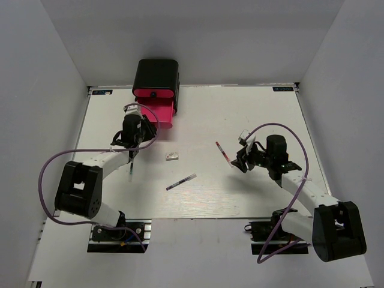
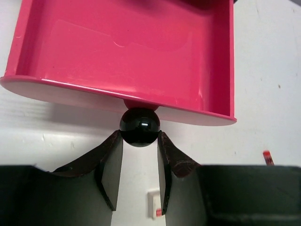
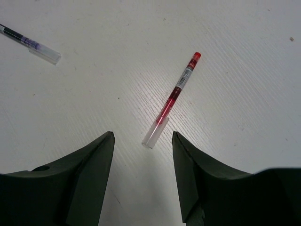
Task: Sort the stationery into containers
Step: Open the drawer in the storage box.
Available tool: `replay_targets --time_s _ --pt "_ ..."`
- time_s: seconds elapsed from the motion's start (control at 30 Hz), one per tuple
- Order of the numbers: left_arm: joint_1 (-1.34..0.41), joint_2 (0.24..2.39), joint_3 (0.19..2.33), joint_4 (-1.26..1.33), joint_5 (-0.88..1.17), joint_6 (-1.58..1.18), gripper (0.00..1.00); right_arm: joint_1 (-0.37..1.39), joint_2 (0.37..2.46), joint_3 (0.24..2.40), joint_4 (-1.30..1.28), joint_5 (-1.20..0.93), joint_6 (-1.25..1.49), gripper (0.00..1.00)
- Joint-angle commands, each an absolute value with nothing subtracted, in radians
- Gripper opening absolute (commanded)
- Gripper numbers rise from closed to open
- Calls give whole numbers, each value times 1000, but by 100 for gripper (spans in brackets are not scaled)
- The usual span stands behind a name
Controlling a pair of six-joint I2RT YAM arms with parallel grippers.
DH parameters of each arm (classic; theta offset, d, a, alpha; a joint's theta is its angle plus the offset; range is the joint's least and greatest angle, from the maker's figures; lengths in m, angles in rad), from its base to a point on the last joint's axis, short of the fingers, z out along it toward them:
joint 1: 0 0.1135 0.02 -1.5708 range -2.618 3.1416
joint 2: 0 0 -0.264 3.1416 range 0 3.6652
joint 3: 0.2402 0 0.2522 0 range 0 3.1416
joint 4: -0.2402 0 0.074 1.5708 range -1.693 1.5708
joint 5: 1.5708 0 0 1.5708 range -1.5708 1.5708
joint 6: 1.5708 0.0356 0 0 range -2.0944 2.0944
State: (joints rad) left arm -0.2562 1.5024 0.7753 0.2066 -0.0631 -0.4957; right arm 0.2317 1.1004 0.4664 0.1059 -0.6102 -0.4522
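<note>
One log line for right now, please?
left gripper: shut on black round knob, pink plastic drawer open | right gripper: open, near thin red pen

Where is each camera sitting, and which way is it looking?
Top external: high behind the arms, looking down at the white table; both whole arms show.
Left wrist: on the left arm, facing the open pink-red plastic drawer; the left gripper pinches its round black knob.
Right wrist: on the right arm, facing down at the red pen with a clear cap; the open right gripper shows.
Shared: top and right wrist views both show that red pen and a thin dark pen.
</note>
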Motion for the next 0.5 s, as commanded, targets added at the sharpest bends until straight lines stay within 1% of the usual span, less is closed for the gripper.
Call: replay_targets --time_s 0.0,0.47 --pt "-267 1384 756 236 8 -486 0 236 1078 462 107 -635 -451 59" --pt "-305 1197 615 147 55 -505 0 241 1051 454 92 -640 -451 57"
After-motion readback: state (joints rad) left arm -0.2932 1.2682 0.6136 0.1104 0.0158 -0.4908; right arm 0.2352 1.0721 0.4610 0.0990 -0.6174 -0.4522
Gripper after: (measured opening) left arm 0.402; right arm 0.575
